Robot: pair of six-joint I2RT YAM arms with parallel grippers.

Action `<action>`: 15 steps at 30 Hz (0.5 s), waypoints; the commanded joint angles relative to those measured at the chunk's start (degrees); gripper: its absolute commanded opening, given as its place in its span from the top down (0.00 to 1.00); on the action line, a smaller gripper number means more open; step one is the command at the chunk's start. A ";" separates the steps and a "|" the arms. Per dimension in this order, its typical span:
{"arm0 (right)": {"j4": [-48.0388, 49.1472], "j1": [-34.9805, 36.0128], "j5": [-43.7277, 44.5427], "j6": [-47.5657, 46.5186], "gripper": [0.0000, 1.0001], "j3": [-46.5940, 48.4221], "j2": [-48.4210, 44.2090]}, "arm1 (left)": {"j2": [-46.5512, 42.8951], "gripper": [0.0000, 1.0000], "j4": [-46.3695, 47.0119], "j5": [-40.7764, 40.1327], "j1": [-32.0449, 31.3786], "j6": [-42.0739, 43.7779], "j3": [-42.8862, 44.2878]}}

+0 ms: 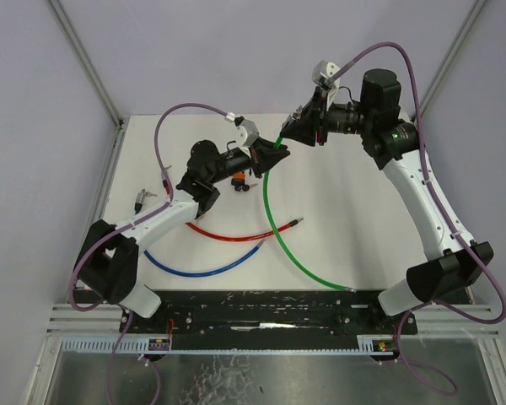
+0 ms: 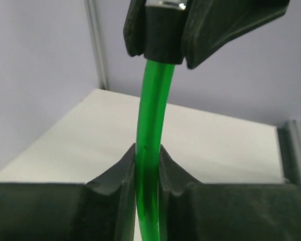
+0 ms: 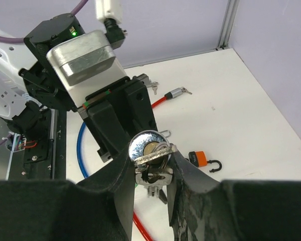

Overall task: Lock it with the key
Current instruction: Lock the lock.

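Nearest the arm bases, well short of both grippers, we see a blue plastic-coated cable (image 1: pixel 198 268) and a red plastic-coated cable (image 1: pixel 228 236) curled on the white table (image 1: pixel 354 194). A small orange padlock (image 3: pixel 200 159), shackle open, lies on the table just beneath the left gripper (image 1: pixel 268 154). A small silver item (image 1: pixel 140 199) well off to that gripper's outer side is too small for us to name.

We cannot tell whether a key sits in the keyway, because the bunch partly covers it.

The right gripper (image 1: pixel 287 135) is clamped on the black cylindrical lock head (image 2: pixel 163 30), whose round silver face (image 3: pixel 146 146) shows between its fingertips. The silver keys (image 3: pixel 153 176) hang against that face. Just below the head, the left gripper is closed on the green plastic-coated cable (image 2: pixel 149 125).
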 commanded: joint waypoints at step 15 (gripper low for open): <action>-10.22 -5.33 -3.54 -11.60 0.05 -1.38 -7.83 | -5.52 1.00 -0.15 3.43 2.14 -3.61 -0.88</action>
